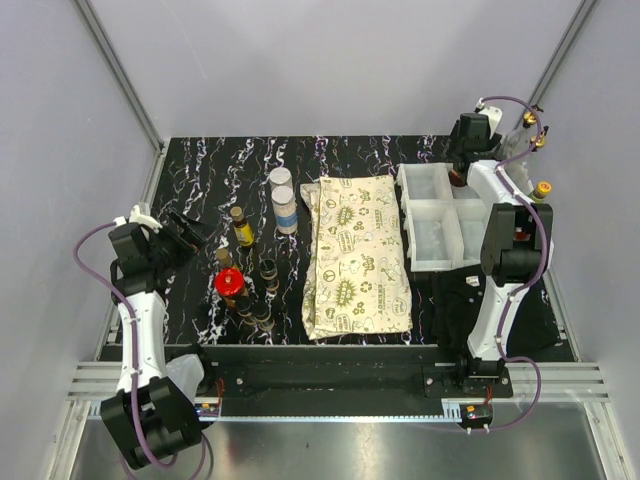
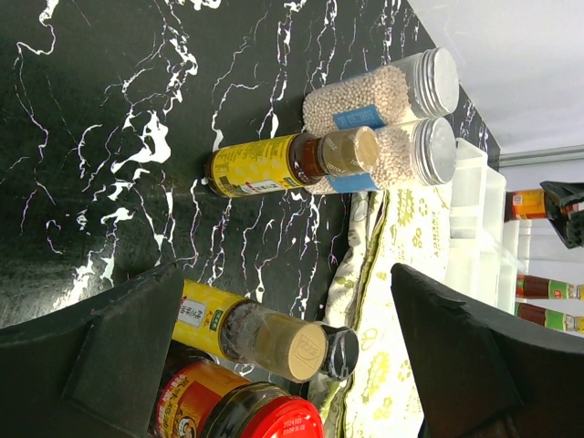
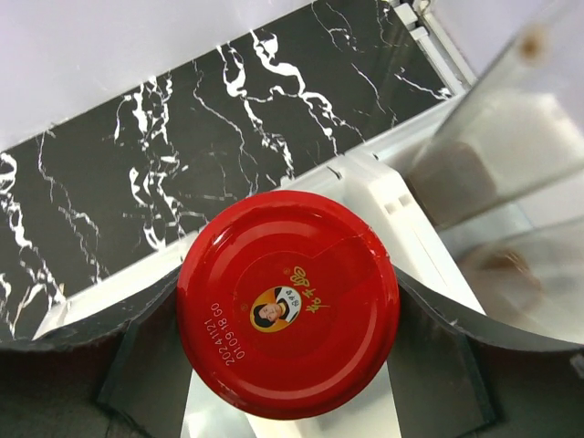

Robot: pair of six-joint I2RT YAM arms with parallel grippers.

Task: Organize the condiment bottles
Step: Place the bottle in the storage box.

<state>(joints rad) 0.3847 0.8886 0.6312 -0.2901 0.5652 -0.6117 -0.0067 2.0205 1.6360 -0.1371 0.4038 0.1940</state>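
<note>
The left tool (image 1: 186, 233) is hanging low over the left side of the counter (image 1: 200, 165), its fingers spread wide apart with nothing between them, and it is facing a cluster of bottles. Every bottle in that cluster is standing upright, long axis vertical and cap pointing up.

Nearest the tool, a cream-capped bottle (image 1: 224, 257) and a red-capped jar (image 1: 229, 283) are standing close together. A yellow-label bottle (image 1: 241, 228) with a gold cap is standing behind them. Two clear jars (image 1: 283, 205) of pale beads are standing side by side at the far end. Several small dark bottles (image 1: 268, 270) are crowding just right of the red cap, perhaps three or four. Their exact number is hard to tell.

A patterned cloth (image 1: 355, 255) is lying flat between this cluster and the white bins (image 1: 432, 245), whose compartments are sitting empty.

The right tool (image 3: 287, 306) is clamping a red-lidded jar (image 3: 287, 274) over the far end of the bins. The jar's lid is facing the wrist camera, and its long axis is running down toward the bin. At least four more bottles (image 1: 541, 190) are standing at the far right, past the bins and near the right arm.
</note>
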